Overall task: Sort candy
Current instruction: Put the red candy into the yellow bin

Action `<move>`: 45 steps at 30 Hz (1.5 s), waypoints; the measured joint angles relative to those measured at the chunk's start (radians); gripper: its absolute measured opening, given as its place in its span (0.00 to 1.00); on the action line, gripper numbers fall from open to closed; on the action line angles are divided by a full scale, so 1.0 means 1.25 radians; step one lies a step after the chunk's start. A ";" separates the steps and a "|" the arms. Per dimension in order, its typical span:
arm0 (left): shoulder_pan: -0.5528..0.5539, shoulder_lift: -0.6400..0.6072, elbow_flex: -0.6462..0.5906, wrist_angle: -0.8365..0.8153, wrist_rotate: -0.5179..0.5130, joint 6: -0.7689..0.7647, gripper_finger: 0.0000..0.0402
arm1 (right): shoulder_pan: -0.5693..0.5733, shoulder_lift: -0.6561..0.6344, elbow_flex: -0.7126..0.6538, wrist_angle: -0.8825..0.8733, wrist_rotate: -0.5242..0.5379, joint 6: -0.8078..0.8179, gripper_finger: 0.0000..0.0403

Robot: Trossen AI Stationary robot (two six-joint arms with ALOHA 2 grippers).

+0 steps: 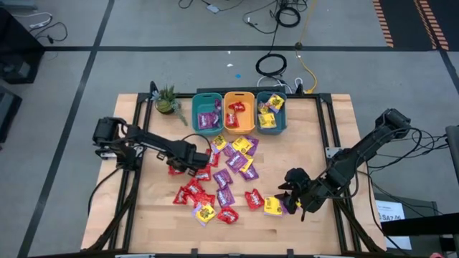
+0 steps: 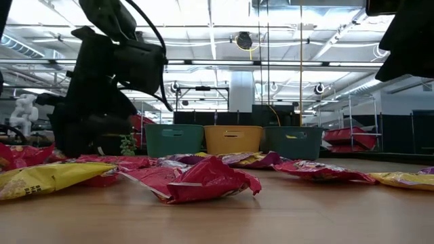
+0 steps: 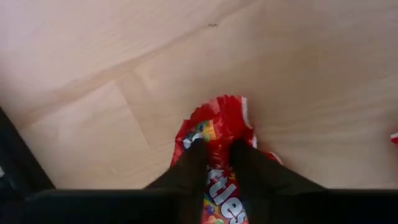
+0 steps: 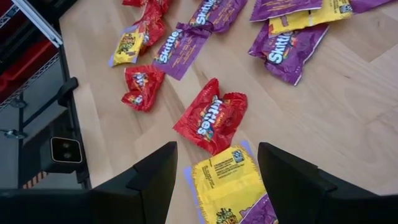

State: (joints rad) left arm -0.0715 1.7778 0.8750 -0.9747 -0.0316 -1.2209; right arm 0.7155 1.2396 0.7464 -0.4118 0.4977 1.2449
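Red Skittles packet (image 3: 214,134) pinched between left gripper (image 3: 217,152) fingers.
We find right gripper (image 4: 214,168) spread open, a yellow candy packet (image 4: 224,183) on the table below its fingers.

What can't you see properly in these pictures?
- Left wrist view: the red packet is partly covered by the left gripper's fingers.
- Right wrist view: the yellow packet is cut off by the picture's edge.
- Low view: what's inside the bins is hidden by their walls.

Candy packets (image 1: 228,179) lie mid-table before three bins (image 1: 239,112), seemingly between the two arms.
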 joint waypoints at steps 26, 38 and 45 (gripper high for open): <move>0.041 -0.367 0.097 -0.059 -0.147 0.113 0.00 | -0.023 0.000 0.000 0.003 0.077 0.023 0.53; 0.343 -0.266 0.358 0.133 -0.031 0.646 0.00 | -0.023 0.000 0.000 0.002 0.127 0.104 0.53; 0.399 -0.058 0.568 0.147 0.044 0.867 0.00 | -0.023 0.000 0.000 -0.019 0.126 0.183 0.53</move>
State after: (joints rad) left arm 0.4278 1.7052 1.5844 -0.7909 0.0234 -0.1366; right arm 0.6861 1.2396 0.7464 -0.4353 0.6554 1.4742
